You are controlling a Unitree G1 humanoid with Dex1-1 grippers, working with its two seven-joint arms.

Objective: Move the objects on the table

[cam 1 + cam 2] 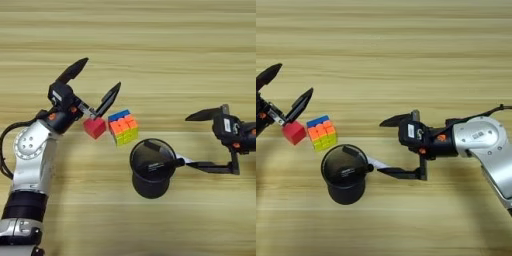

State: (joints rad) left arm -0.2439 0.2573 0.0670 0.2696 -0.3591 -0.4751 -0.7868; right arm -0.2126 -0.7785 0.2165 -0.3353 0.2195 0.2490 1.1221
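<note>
Two wide-open pincers over a wooden worktop, one at the cubes, one beside the mesh cup

The left pincer (93, 79) is spread wide and holds nothing; its lower finger's base appears right by the red cube (94, 127), which lies on the worktop (150, 45) just beside, perhaps touching, the multicoloured puzzle cube (123, 127). The right pincer (387, 145) is also wide open and grips nothing: its upper finger points left above the cup, and its lower finger lies low, its tip at or against a slim white-silver pen (376, 163). That pen leans on the rim of the black mesh cup (344, 175), where a black marker (353, 170) also stands
</note>
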